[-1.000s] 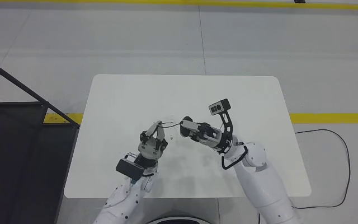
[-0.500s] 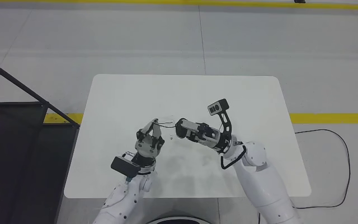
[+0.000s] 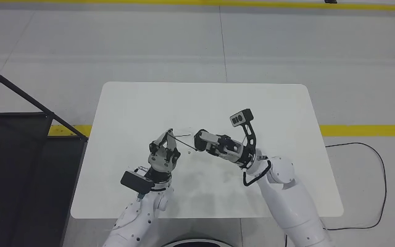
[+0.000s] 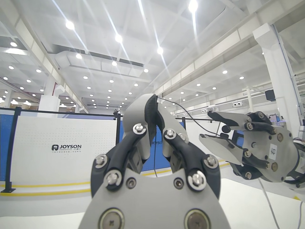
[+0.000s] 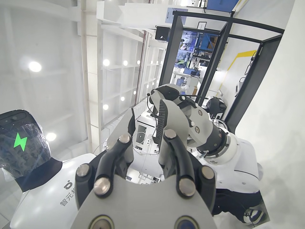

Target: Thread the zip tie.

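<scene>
A thin black zip tie (image 3: 183, 134) hangs in the air above the white table (image 3: 259, 111), between my two grippers. My left gripper (image 3: 168, 139) is shut on it; in the left wrist view the pads of that gripper (image 4: 155, 101) pinch the tie, one strand dropping between the fingers. The other strand of the zip tie (image 4: 188, 114) arcs over to my right gripper (image 4: 205, 125). That gripper is open, and the strand's end passes between its fingers. From the right wrist view, my right gripper (image 5: 147, 106) faces the left gripper (image 5: 164, 91) close by.
A black-framed dark panel (image 3: 24, 160) stands off the table's left side. A yellow floor line (image 3: 358, 130) runs behind the table. The table's bare top surrounds both arms.
Both grippers have shifted slightly to the left. The right gripper has stayed about as far from the left one, so the gap spanned by the tie is about the same.
</scene>
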Robot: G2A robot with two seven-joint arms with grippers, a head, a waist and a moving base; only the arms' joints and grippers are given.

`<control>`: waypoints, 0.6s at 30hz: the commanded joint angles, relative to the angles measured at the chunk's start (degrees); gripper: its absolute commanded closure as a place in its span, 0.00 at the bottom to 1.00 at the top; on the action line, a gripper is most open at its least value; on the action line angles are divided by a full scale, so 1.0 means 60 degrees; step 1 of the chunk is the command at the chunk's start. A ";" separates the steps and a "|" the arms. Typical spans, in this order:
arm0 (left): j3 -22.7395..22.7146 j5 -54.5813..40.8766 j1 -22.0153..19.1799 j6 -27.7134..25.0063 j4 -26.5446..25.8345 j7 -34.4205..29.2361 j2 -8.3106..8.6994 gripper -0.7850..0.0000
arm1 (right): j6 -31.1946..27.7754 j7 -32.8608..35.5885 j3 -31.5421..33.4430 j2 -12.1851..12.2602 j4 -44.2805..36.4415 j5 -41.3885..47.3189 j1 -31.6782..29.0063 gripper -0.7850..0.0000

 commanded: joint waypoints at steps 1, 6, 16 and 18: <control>-0.0009 0.0005 -0.0001 0.0033 0.0001 0.0009 -0.0009 1.00 | 0.0026 0.0017 -0.0009 0.0007 -0.0001 -0.0082 0.0000 0.70; -0.0027 -0.0080 0.0002 0.0094 -0.0003 0.0002 -0.0039 1.00 | -0.0041 -0.0010 -0.0045 0.0021 -0.0016 -0.0382 0.0000 0.71; -0.0045 -0.0165 0.0014 0.0120 -0.0012 -0.0018 -0.0090 1.00 | -0.0494 -0.0478 -0.0212 0.0015 -0.0127 -0.1132 -0.0104 0.71; -0.0044 -0.0139 0.0006 0.0129 0.0012 -0.0044 -0.0100 1.00 | -0.0547 -0.0499 -0.0228 0.0018 -0.0154 -0.1175 -0.0124 0.72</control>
